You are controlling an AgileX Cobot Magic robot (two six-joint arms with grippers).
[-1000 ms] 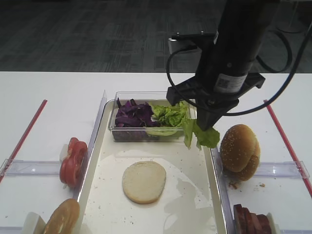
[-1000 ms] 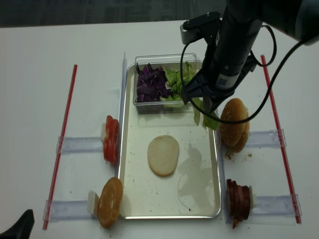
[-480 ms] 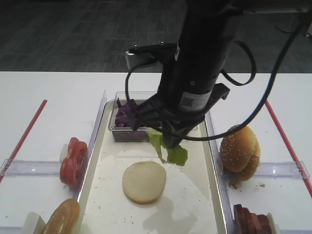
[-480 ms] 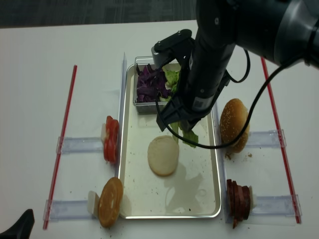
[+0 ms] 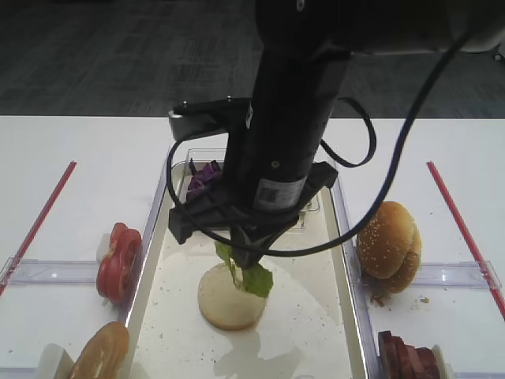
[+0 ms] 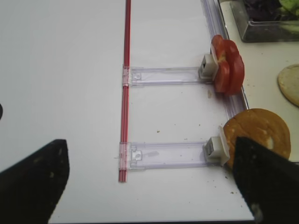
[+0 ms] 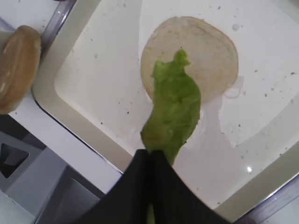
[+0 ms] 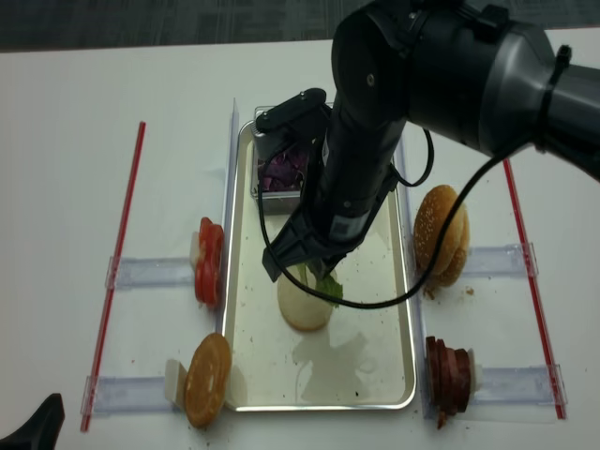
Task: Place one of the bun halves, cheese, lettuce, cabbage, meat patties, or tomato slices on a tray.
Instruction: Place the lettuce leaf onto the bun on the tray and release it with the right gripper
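The right gripper (image 7: 150,156) pinches a lettuce leaf (image 7: 175,108) closed, apparently just above the bun half (image 7: 205,53) mid-tray (image 7: 77,86); the left gripper's state is unclear.

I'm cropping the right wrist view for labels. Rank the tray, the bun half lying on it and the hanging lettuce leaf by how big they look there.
1. Tray: largest, running past the frame.
2. Bun half and lettuce leaf: they look about alike. The leaf hangs from the right claw, nearer the camera, so it is enlarged; I won't rank these two.

My right arm reaches over the tray (image 8: 404,370), dangling a lettuce (image 8: 329,286) piece just above the pale bun half (image 8: 302,307); tomato slices (image 8: 209,262) sit left on the worktop (image 8: 75,187).
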